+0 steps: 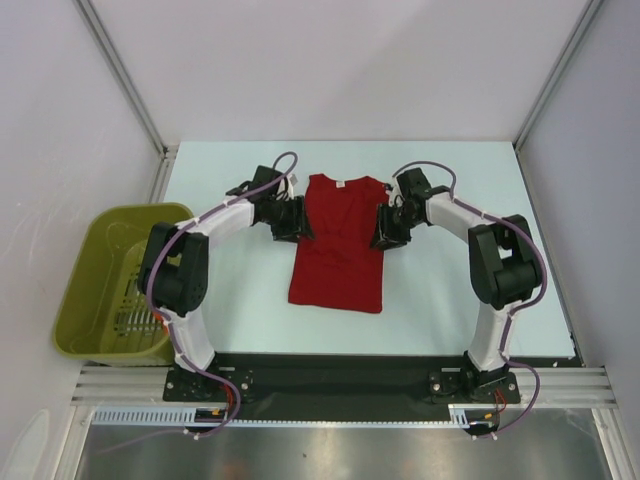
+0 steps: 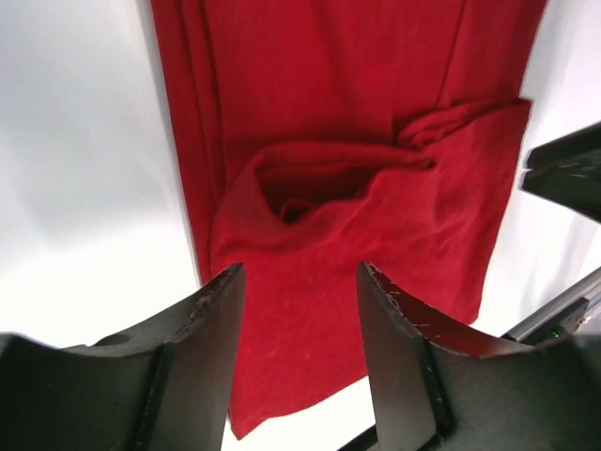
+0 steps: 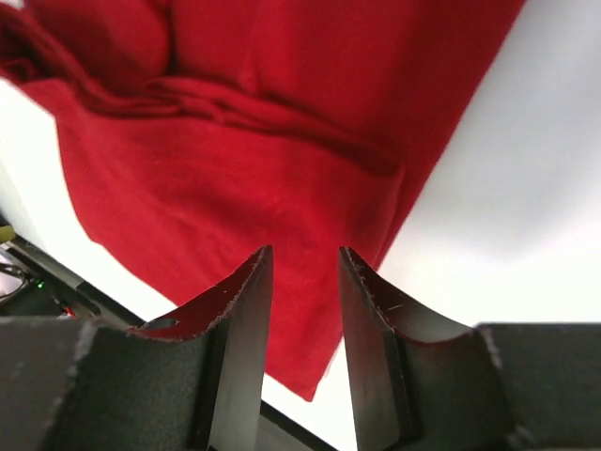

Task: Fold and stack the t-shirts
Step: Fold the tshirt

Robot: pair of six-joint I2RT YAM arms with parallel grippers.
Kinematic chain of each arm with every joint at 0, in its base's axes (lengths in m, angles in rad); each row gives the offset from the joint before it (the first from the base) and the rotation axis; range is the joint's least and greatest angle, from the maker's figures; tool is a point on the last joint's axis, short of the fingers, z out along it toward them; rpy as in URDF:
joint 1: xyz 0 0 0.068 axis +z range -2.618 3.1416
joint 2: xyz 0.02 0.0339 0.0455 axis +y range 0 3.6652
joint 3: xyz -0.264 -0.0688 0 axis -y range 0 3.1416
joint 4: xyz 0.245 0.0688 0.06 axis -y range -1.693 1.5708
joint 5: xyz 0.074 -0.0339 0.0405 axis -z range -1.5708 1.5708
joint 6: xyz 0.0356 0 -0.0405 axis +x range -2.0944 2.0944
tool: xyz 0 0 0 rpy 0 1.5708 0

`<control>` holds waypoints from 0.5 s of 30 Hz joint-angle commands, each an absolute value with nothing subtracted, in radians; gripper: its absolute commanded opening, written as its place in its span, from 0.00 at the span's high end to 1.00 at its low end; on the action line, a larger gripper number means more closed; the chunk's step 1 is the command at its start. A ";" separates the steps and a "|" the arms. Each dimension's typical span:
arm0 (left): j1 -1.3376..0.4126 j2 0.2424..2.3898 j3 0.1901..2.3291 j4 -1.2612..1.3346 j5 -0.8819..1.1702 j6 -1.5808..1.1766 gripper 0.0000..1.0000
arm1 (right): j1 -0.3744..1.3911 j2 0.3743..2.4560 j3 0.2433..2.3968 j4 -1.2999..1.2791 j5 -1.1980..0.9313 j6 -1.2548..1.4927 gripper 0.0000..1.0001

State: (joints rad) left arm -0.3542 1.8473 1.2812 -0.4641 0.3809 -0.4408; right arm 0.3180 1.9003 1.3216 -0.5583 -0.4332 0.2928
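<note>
We see one dark red t-shirt (image 1: 338, 250) lying flat on the pale table (image 1: 450, 300), directly between our two end effectors, with its collar at the far end and its hem toward the arm bases. The left end effector (image 1: 290, 218) sits at the shirt's left edge about halfway down, and the right end effector (image 1: 388, 228) sits at the opposite edge, roughly level with it. The sleeves look turned in over the body, so the garment reads as a narrow strip. In the left wrist view the fingers (image 2: 211, 310) stand well apart with nothing between them; just ahead of and below them lies a folded sleeve (image 2: 357, 178), puckered into a loose pocket. In the right wrist view the fingers stand apart by a narrower gap, also gripping nothing, with red cloth below and ahead of them and bare table off to one side. A small white neck label (image 1: 341, 183) shows at the collar. An olive-green plastic basket (image 1: 90, 260) stands beside the table, well apart from the left end effector on its outer side
</note>
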 commanded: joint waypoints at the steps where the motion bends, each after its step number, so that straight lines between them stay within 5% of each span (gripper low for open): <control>1: -0.350 1.856 1.400 -0.511 0.408 -0.359 0.42 | 0.299 1.933 1.379 -0.635 -0.422 0.259 0.60; 15: -0.351 1.970 1.439 -0.532 0.387 -0.336 0.45 | 0.278 2.026 1.466 -0.673 -0.413 0.218 0.58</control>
